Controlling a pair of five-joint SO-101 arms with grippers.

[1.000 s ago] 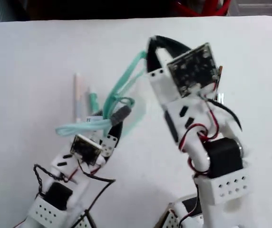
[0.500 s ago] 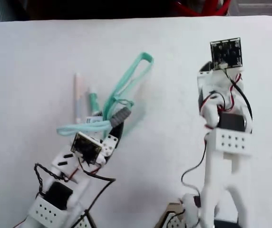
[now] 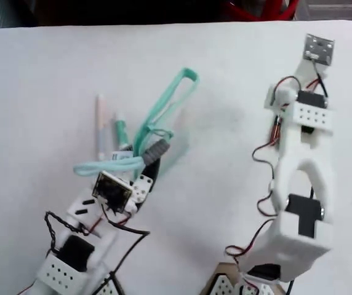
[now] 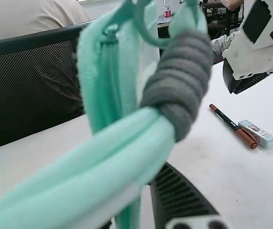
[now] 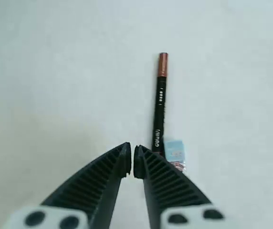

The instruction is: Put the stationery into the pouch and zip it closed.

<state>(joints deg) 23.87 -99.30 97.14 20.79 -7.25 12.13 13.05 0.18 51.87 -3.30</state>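
End effector of right arm (image 5: 131,160) pressed together, empty, tips over desk (image 5: 55,57). Brown-capped black pen (image 5: 159,102) lies just ahead of its tips, mint eraser (image 5: 174,151) by one tip, just beside that pen. Left end effector (image 3: 146,167) pinching mint pouch (image 4: 112,157); gray fabric loop (image 4: 184,81) on pouch just past its jaw. Pink pen (image 3: 101,123) and green pen (image 3: 120,131) near it on desk, beside pouch.
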